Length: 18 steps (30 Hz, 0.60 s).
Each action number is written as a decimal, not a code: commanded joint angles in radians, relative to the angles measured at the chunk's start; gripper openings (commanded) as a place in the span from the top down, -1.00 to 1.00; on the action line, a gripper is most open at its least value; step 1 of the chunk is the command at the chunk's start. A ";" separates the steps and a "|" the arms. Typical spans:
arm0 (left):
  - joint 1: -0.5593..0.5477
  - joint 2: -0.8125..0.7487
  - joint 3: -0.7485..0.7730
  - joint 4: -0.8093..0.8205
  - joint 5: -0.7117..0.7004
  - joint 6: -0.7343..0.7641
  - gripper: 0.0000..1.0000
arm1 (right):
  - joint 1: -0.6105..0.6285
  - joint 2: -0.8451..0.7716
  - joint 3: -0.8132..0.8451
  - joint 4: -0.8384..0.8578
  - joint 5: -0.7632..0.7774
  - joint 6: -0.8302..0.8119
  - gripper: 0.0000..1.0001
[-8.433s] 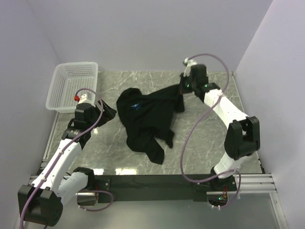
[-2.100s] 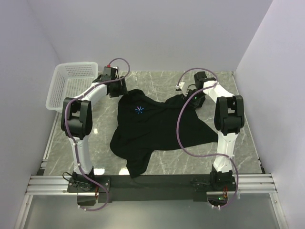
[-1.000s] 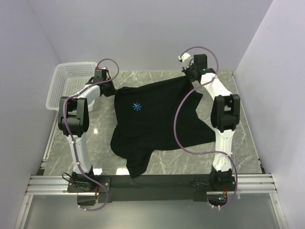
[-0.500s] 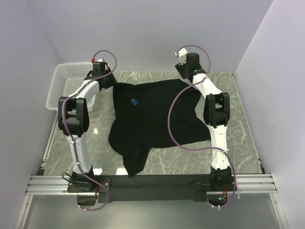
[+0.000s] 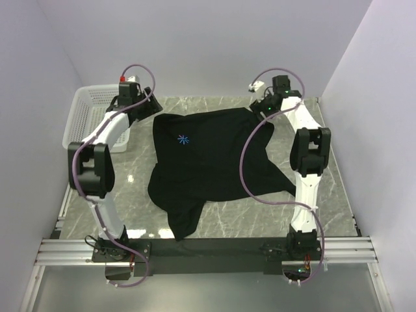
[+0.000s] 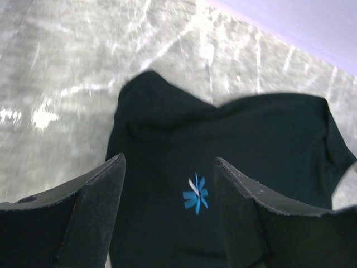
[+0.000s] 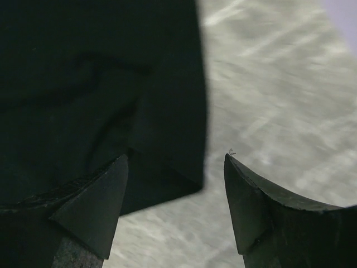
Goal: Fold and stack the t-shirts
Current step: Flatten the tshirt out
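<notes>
Black cloth covers the middle of the counter (image 5: 260,218): one t-shirt (image 5: 208,162) lies spread with its blue star logo (image 5: 182,139) facing up. Its far edge runs fairly straight between the two arms. The nearer part is less tidy, with one flap poking out to the right and a narrow tongue trailing towards the arms' bases.

The left fingers (image 5: 144,109) hover over the far left corner, beside the white basket (image 5: 97,90). They are parted with nothing between them, and the wrist view looks down past them onto the logo. The right fingers (image 5: 261,107) hang over the far right corner, also spread and empty, with the shirt's edge and bare stone showing between them.

I judge this to be the laying-out step, with folding not yet begun. The next move seems to call for flattening the rumpled near portion. After that, each arm would pinch a thin single edge against the stone and carry it across evenly, so the fold lands square.
</notes>
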 commanded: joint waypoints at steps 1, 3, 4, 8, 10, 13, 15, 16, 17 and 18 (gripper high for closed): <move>0.001 -0.151 -0.072 -0.005 0.041 0.017 -0.40 | 0.028 0.042 0.026 -0.072 0.005 -0.036 -0.51; 0.001 -0.214 -0.139 -0.005 0.046 0.013 -0.40 | 0.034 0.071 0.046 -0.071 0.046 -0.050 -0.51; 0.001 -0.232 -0.161 -0.008 0.049 0.011 -0.40 | 0.037 0.076 0.046 -0.059 0.067 -0.051 -0.52; 0.001 -0.317 -0.273 -0.018 0.045 0.005 -0.40 | 0.038 0.122 0.080 -0.045 0.132 -0.066 -0.50; 0.001 -0.355 -0.305 -0.031 0.045 0.003 -0.41 | 0.041 0.131 0.086 -0.046 0.153 -0.083 -0.44; 0.001 -0.397 -0.369 -0.035 0.043 -0.003 -0.41 | 0.041 0.125 0.057 -0.019 0.167 -0.094 -0.17; 0.001 -0.418 -0.386 -0.034 0.045 -0.006 -0.41 | 0.040 0.113 0.031 0.035 0.187 -0.082 0.16; 0.001 -0.423 -0.394 -0.035 0.045 -0.007 -0.42 | 0.040 0.107 0.025 0.058 0.193 -0.054 0.23; 0.001 -0.427 -0.405 -0.038 0.045 -0.007 -0.41 | 0.037 0.096 0.019 0.081 0.212 -0.036 0.28; 0.001 -0.435 -0.409 -0.040 0.040 -0.009 -0.42 | 0.031 0.092 0.017 0.116 0.218 -0.013 0.38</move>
